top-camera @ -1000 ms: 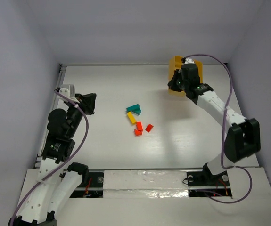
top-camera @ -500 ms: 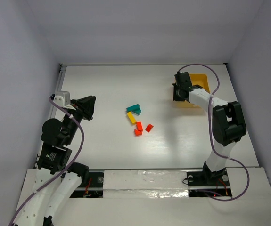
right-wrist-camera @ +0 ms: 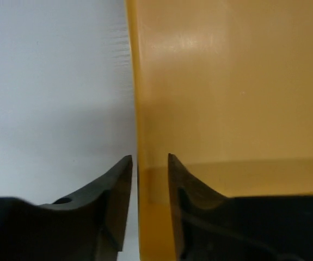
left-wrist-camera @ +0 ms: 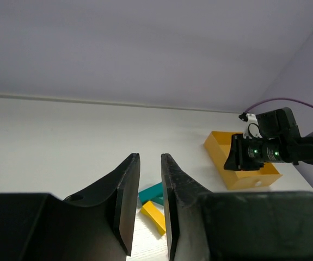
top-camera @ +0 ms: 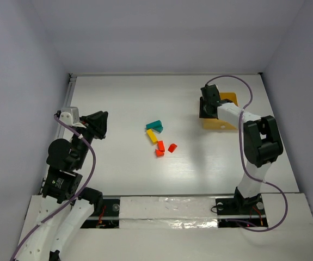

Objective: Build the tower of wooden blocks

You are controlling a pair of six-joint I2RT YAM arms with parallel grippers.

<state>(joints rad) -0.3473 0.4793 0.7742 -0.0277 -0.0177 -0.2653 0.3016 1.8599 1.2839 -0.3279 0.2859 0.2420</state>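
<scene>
The wood blocks of the wood block tower lie loose and flat in a small cluster mid-table: teal blocks, a yellow bar and red and orange pieces. My left gripper hovers well to the left of them, open and empty. In the left wrist view its jaws frame a teal block and the yellow bar. My right gripper is at the back right, open, its jaws straddling the left rim of the yellow-orange tray without pinching it.
The yellow-orange tray rests on the table at the back right, near the right wall. White walls close the table on the left, back and right. A taped strip runs along the near edge by the arm bases.
The tray has gone from raised and tilted to lying on the table, slightly nearer. The right gripper's jaws have parted off its rim. The left jaws have opened wider.
</scene>
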